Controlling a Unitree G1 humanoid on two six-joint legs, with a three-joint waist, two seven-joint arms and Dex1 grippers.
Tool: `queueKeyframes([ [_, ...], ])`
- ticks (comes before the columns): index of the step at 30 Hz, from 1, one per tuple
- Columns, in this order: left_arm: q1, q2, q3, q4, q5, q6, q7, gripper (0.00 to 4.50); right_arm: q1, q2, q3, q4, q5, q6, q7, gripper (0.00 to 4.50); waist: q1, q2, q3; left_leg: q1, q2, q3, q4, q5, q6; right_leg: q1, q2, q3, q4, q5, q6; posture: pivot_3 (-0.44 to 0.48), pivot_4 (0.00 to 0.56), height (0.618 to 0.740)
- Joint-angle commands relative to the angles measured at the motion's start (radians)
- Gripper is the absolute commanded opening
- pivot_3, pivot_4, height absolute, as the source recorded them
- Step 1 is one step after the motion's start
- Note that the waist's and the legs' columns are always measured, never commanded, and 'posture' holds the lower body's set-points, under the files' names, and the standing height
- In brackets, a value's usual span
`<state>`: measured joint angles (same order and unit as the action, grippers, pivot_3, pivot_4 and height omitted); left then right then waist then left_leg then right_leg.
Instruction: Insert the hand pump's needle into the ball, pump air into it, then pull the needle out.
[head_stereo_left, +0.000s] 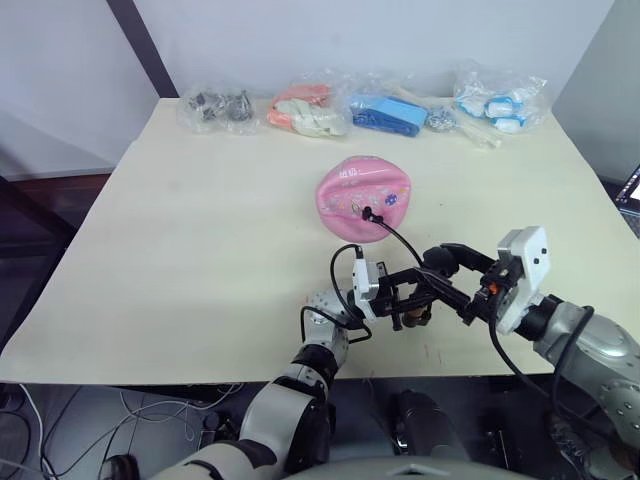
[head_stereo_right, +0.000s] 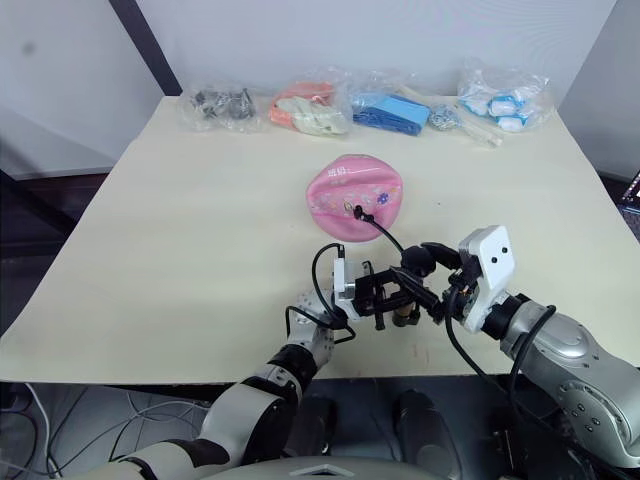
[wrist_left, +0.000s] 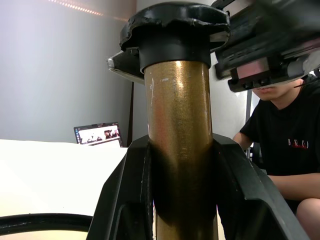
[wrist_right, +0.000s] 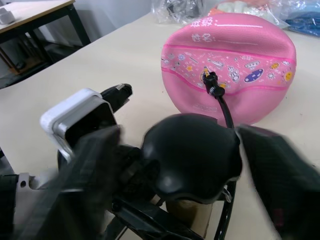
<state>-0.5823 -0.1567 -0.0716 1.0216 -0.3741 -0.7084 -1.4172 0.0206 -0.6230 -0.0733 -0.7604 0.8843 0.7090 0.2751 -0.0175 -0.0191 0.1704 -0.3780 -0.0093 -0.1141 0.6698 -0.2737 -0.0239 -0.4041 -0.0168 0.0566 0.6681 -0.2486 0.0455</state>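
The pink ball (head_stereo_left: 365, 195) lies sagging and dented at the table's middle. The needle's black fitting (head_stereo_left: 368, 213) sits against its near side, and the pin itself is hidden. A thin black hose (head_stereo_left: 402, 240) runs from the fitting back to the hand pump (head_stereo_left: 412, 312) near the table's front edge. My left gripper (head_stereo_left: 405, 297) is shut on the pump's brass cylinder (wrist_left: 181, 150), which stands upright between both fingers. My right gripper (head_stereo_left: 455, 270) is closing around the pump's black handle (wrist_right: 192, 155) above the cylinder, close in front of the ball (wrist_right: 235, 65).
Several clear bags of small items line the table's far edge: dark parts (head_stereo_left: 215, 108), pink-white pieces (head_stereo_left: 305, 110), blue pieces (head_stereo_left: 385, 113) and white-blue pieces (head_stereo_left: 500, 100). In the left wrist view a person in a black shirt (wrist_left: 290, 145) sits nearby, with a laptop (wrist_left: 97, 134) behind.
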Motion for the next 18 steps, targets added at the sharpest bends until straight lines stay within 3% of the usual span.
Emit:
queueKeyframes([
  [1,-0.066,-0.063,0.003,0.015,0.022,0.004,0.01,1.08,-0.014,0.007,-0.001,-0.015,-0.006,-0.003,0.013,1.99,0.001,0.0,0.0,0.0,0.0,0.0,0.0,0.0,0.0,0.0,0.0,0.0,0.0,0.0,0.0,0.0,0.15,0.74],
  [9,-0.059,-0.051,-0.006,-0.005,0.015,0.084,-0.002,1.08,-0.019,0.013,-0.005,-0.014,-0.014,-0.005,0.022,1.98,0.001,0.0,0.0,0.0,0.0,0.0,0.0,0.0,0.0,0.0,0.0,0.0,0.0,0.0,0.0,0.0,0.15,0.74],
  [10,-0.058,-0.045,-0.008,-0.016,0.015,0.1,-0.002,2.09,-0.019,0.008,-0.006,-0.015,-0.016,-0.004,0.027,1.98,0.0,0.0,0.0,0.0,0.0,0.0,0.0,0.0,0.0,0.0,0.0,0.0,0.0,0.0,0.0,0.0,0.15,0.74],
  [12,-0.062,-0.03,-0.008,-0.041,0.02,0.133,0.019,2.74,-0.023,-0.004,-0.006,-0.016,-0.025,0.0,0.04,1.98,0.0,0.0,0.0,-0.001,0.0,0.0,0.0,0.0,0.0,0.0,0.0,0.0,0.0,0.0,0.0,0.0,0.15,0.74],
  [15,-0.071,0.028,-0.023,-0.125,0.034,0.275,0.034,4.14,-0.034,-0.036,-0.011,-0.016,-0.031,0.008,0.078,1.98,0.001,0.0,0.0,-0.001,0.0,-0.002,0.0,0.0,0.0,0.0,0.0,-0.002,-0.001,0.0,0.0,0.0,0.15,0.74],
  [16,-0.076,0.061,-0.035,-0.162,0.042,0.34,0.023,4.5,-0.04,-0.052,-0.012,-0.014,-0.036,0.01,0.095,1.98,0.0,0.0,0.0,-0.001,0.0,-0.002,0.0,0.0,0.0,0.0,0.0,-0.002,-0.001,0.0,0.0,0.0,0.15,0.74],
  [18,-0.088,0.125,-0.05,-0.232,0.046,0.451,-0.005,4.5,-0.052,-0.07,-0.019,-0.002,-0.035,0.011,0.12,1.98,-0.005,0.0,0.0,-0.001,0.0,-0.002,0.0,0.0,0.0,0.0,0.0,-0.002,-0.001,0.0,0.0,0.0,0.15,0.74],
])
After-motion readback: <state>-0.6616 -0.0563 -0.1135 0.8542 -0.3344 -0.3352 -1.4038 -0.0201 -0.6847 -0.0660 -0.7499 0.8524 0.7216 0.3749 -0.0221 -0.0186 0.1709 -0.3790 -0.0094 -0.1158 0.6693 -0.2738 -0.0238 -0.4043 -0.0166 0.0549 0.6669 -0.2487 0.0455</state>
